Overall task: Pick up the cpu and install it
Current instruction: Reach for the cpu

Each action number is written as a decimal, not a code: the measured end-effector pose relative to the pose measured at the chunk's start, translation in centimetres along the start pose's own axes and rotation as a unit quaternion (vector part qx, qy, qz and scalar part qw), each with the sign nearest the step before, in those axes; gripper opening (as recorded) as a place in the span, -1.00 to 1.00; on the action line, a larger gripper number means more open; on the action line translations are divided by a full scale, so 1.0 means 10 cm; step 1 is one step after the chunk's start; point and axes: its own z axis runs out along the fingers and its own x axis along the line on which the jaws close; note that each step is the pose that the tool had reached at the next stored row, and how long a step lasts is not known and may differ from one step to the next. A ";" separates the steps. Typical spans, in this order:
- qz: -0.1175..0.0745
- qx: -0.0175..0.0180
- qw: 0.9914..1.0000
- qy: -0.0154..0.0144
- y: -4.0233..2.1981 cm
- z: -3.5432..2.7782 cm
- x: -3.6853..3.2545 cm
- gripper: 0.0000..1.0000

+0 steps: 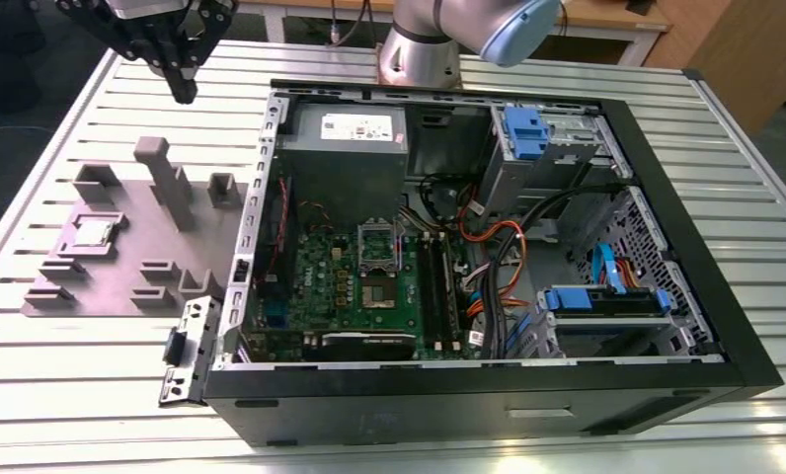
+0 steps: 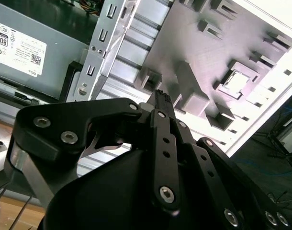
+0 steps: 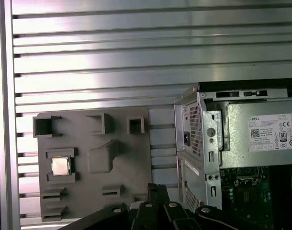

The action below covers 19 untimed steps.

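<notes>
Slatted metal table (image 1: 104, 395), grey fixture (image 1: 104, 293), computer case (image 1: 499, 407)

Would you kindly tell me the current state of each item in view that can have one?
cpu: seated flat in its pocket on the grey holder plate, not gripped.
gripper: shut, empty, raised above the table.
computer case: lying on its side, side panel off, interior exposed.
socket frame: appears swung open.
</notes>
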 end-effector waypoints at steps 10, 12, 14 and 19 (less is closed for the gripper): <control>0.000 0.000 1.000 0.000 -0.012 0.010 0.147 -0.79; 0.000 0.000 1.000 0.000 -0.013 0.011 0.163 -0.79; 0.000 0.000 1.000 0.000 -0.013 0.012 0.167 -0.79; 0.000 0.000 1.000 0.000 -0.014 0.012 0.169 -0.79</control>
